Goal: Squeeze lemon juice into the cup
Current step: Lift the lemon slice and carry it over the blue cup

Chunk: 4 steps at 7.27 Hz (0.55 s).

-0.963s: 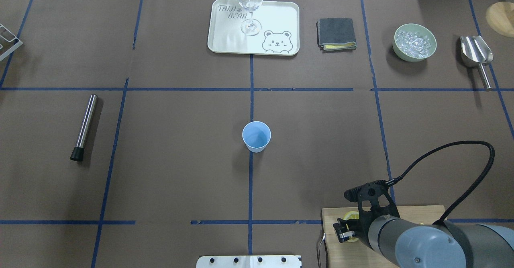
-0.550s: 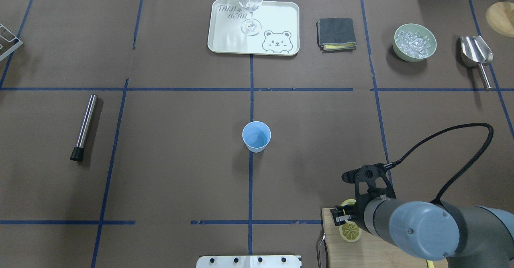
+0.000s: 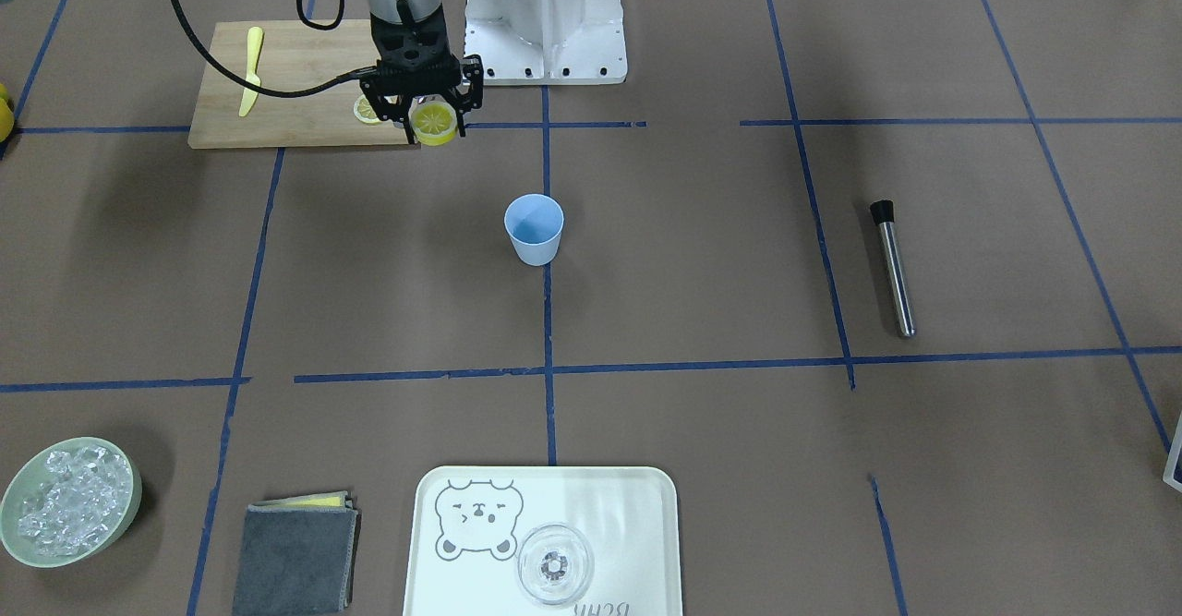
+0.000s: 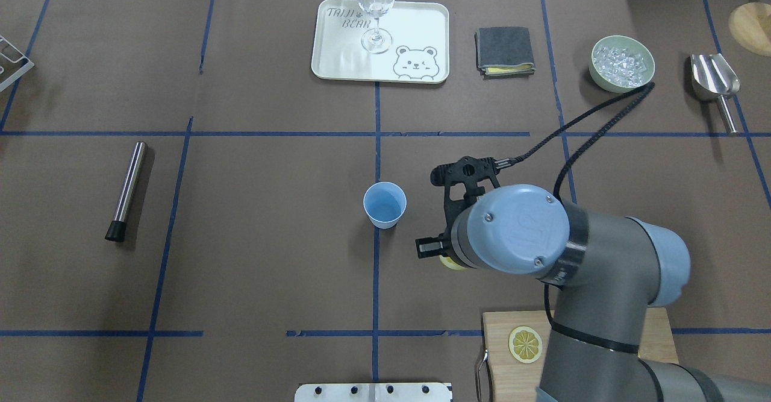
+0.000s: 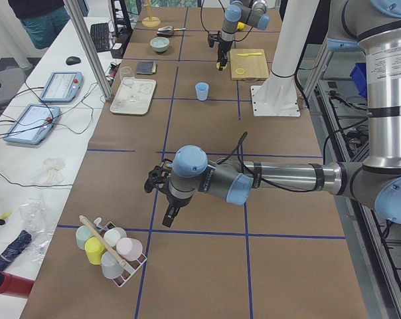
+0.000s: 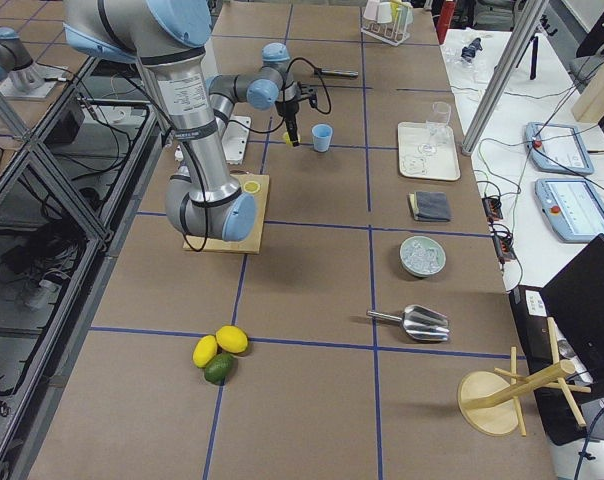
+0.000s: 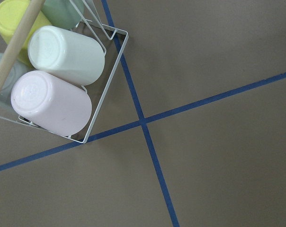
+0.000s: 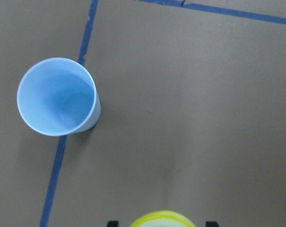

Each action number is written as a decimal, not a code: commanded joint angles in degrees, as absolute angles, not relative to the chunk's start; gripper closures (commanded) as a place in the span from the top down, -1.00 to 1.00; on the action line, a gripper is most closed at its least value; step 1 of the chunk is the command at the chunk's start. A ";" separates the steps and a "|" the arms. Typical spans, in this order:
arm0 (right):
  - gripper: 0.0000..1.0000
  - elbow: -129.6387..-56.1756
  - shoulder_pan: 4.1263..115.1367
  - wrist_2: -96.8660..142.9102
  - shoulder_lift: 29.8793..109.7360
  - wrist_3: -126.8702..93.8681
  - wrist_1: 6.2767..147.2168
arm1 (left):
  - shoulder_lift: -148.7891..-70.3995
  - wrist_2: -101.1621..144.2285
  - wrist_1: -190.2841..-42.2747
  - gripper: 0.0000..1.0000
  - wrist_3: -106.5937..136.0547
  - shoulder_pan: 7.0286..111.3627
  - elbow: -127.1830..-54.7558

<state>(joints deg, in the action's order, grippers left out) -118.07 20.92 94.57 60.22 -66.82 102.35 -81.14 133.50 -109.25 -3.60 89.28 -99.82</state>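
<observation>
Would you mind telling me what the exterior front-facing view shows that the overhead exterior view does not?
Only the front-facing view shows the cut face of the lemon clamped in the right gripper, and the yellow knife on the cutting board. Only the overhead view shows the metal scoop; there the arm hides nearly all of the held slice. Both show the cup and a spare slice on the board.

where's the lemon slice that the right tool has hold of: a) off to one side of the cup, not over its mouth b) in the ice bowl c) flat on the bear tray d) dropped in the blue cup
A: the right tool grips the lemon slice, and the right wrist view shows the cup well off to one side of it.
</observation>
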 commanded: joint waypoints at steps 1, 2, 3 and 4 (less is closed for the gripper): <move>-0.05 -108.33 24.15 96.14 49.88 -66.80 103.27 | -81.12 133.51 -109.25 1.00 -3.60 89.30 -99.93; -0.05 -103.67 25.30 96.76 46.35 -66.71 103.18 | -81.12 133.51 -109.25 1.00 -3.60 89.38 -99.93; -0.06 -100.32 25.83 96.77 43.71 -66.36 103.01 | -80.95 133.51 -109.25 1.00 -3.60 89.38 -99.93; -0.07 -95.93 26.27 96.77 41.25 -66.18 101.88 | -80.43 133.51 -109.25 1.00 -3.60 89.38 -100.19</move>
